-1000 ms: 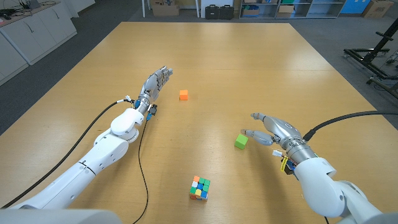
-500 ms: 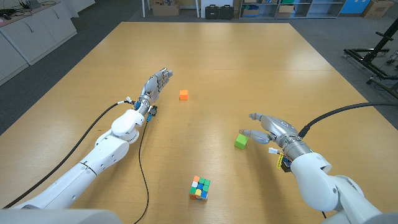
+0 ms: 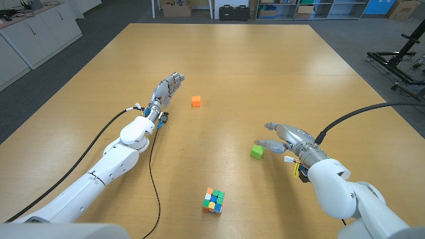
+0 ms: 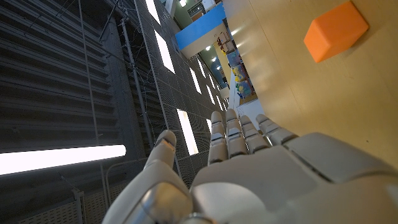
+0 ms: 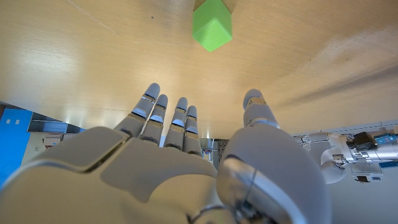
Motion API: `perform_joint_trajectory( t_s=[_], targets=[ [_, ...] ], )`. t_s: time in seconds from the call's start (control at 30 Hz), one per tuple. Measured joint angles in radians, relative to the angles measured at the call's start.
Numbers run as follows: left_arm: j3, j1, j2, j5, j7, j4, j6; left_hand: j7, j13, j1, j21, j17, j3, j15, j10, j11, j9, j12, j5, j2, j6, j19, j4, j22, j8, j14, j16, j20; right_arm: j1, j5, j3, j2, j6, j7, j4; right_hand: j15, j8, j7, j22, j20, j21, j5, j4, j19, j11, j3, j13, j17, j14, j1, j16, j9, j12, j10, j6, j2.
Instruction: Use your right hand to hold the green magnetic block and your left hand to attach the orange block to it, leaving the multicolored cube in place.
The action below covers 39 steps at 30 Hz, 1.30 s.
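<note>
wide wooden table [image 3: 279,73] runs back to dark floor, with white cabinets [image 3: 36,30] at the far left and boxes and shelving along the far wall. near the robot's right side, the green block [image 3: 257,151] sits on the wood just in front of the right hand [image 3: 287,139], between the thumb and the fingers [image 3: 267,143] but touching neither; the hand is spread wide and holds nothing. it is a small plain cube of bright lime green, tilted so a corner faces the palm in the right wrist view [image 5: 212,26]. the orange block [image 3: 196,101], a small plain orange cube, lies farther back, near the left hand [image 3: 167,87] and clear of its fingertips. that hand's fingers are straight, close together, and empty. the multicolored cube [image 3: 213,200] rests near the front edge, well apart from both hands.
</note>
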<state>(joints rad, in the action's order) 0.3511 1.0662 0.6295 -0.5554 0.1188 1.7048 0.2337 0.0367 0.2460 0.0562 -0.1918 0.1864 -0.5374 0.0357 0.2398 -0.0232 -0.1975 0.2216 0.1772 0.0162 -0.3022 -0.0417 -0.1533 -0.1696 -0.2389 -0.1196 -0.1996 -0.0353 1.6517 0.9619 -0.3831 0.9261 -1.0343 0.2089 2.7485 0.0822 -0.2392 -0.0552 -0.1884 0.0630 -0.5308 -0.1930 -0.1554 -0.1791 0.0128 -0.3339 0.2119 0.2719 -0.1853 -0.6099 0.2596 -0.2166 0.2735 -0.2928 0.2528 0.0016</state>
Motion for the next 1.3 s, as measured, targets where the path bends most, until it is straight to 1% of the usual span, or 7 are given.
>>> perform_joint_trajectory(
  t_s=[0.23, 0.3, 0.67, 0.73, 0.87, 1.07, 1.3],
  targets=[
    [-0.002, -0.001, 0.003, -0.001, -0.001, 0.002, 0.001, 0.0, 0.0, 0.0, 0.0, 0.0, -0.001, 0.0, 0.0, 0.0, 0.0, 0.0, 0.0, 0.0, 0.0, 0.0, -0.001, 0.0, 0.007, 0.0, 0.0, 0.0, -0.062, 0.058, -0.072, 0.03, -0.067, 0.061, -0.004, 0.0, 0.002, 0.002, 0.0, 0.0, 0.0, 0.0, 0.0, 0.0, 0.005, 0.0, 0.0, 0.0, 0.003, 0.0, 0.0, 0.0, 0.0, 0.005, -0.002, 0.0],
    [-0.004, 0.0, 0.005, -0.001, 0.0, 0.005, 0.001, 0.0, 0.0, 0.0, 0.0, 0.0, -0.003, 0.0, 0.0, 0.0, 0.0, 0.0, 0.0, 0.0, 0.0, 0.0, -0.003, 0.0, 0.007, 0.0, 0.0, 0.0, -0.074, 0.069, -0.084, 0.036, -0.081, 0.079, -0.005, 0.0, 0.008, 0.002, 0.0, 0.0, 0.0, 0.0, 0.0, 0.0, 0.005, 0.0, 0.0, 0.0, 0.003, 0.0, -0.005, 0.0, 0.0, 0.005, -0.002, 0.0],
    [-0.008, 0.003, 0.013, 0.0, 0.001, 0.025, -0.002, 0.0, 0.0, 0.0, 0.0, 0.0, -0.003, 0.0, 0.0, 0.0, 0.0, 0.0, 0.0, 0.0, 0.0, 0.0, -0.003, 0.0, 0.007, 0.0, 0.0, 0.0, -0.156, 0.135, -0.163, 0.071, -0.146, 0.189, -0.014, 0.0, 0.008, 0.002, 0.0, 0.005, 0.0, 0.0, 0.0, 0.005, 0.005, 0.0, 0.005, 0.002, 0.003, 0.0, -0.005, 0.0, 0.0, 0.005, -0.001, 0.0],
    [-0.008, 0.003, 0.013, 0.001, 0.002, 0.026, -0.003, 0.0, -0.002, 0.0, 0.0, 0.0, -0.003, 0.0, 0.0, 0.0, 0.0, 0.0, 0.0, 0.0, 0.0, 0.0, -0.003, 0.0, 0.007, 0.0, 0.0, 0.0, -0.186, 0.155, -0.192, 0.076, -0.154, 0.215, -0.021, 0.0, 0.008, 0.002, 0.0, 0.005, 0.0, 0.0, 0.0, 0.005, 0.005, 0.0, 0.005, 0.005, 0.003, 0.0, -0.005, 0.0, 0.0, 0.005, -0.001, 0.0],
    [-0.009, 0.005, 0.013, 0.002, 0.002, 0.027, -0.004, -0.002, -0.005, 0.0, 0.0, 0.0, -0.003, 0.0, 0.0, 0.0, 0.0, 0.0, 0.0, 0.0, -0.002, 0.0, -0.003, 0.0, 0.007, 0.0, 0.0, 0.0, -0.216, 0.189, -0.219, 0.077, -0.162, 0.264, -0.03, -0.009, 0.008, 0.002, 0.0, 0.012, 0.0, 0.0, 0.004, -0.003, 0.006, 0.004, 0.005, 0.005, -0.007, 0.0, -0.003, 0.0, 0.0, 0.005, -0.001, 0.0],
    [-0.009, 0.011, 0.013, 0.003, 0.002, 0.027, -0.002, -0.003, -0.005, 0.0, 0.0, 0.0, -0.003, 0.0, 0.0, 0.0, 0.0, 0.0, 0.0, 0.0, -0.003, 0.0, -0.003, 0.0, 0.007, 0.0, 0.0, 0.0, -0.244, 0.234, -0.24, 0.072, -0.159, 0.333, -0.043, -0.011, 0.008, 0.007, 0.0, 0.012, 0.0, 0.0, 0.004, -0.013, 0.016, 0.004, 0.005, 0.005, -0.016, 0.0, 0.0, 0.0, 0.004, -0.006, -0.007, 0.0],
    [-0.009, 0.015, 0.013, 0.004, 0.003, 0.028, 0.008, -0.003, -0.005, 0.0, 0.0, 0.0, -0.003, 0.0, 0.011, 0.0, 0.0, 0.0, 0.0, 0.0, -0.003, 0.0, -0.003, 0.0, 0.007, 0.0, 0.0, 0.0, -0.275, 0.286, -0.259, 0.041, -0.126, 0.4, -0.073, -0.016, 0.008, 0.012, 0.0, 0.009, 0.0, 0.0, 0.004, -0.017, 0.027, 0.004, 0.005, 0.005, -0.021, 0.0, 0.0, -0.005, 0.004, -0.017, -0.001, 0.0]
  ],
)
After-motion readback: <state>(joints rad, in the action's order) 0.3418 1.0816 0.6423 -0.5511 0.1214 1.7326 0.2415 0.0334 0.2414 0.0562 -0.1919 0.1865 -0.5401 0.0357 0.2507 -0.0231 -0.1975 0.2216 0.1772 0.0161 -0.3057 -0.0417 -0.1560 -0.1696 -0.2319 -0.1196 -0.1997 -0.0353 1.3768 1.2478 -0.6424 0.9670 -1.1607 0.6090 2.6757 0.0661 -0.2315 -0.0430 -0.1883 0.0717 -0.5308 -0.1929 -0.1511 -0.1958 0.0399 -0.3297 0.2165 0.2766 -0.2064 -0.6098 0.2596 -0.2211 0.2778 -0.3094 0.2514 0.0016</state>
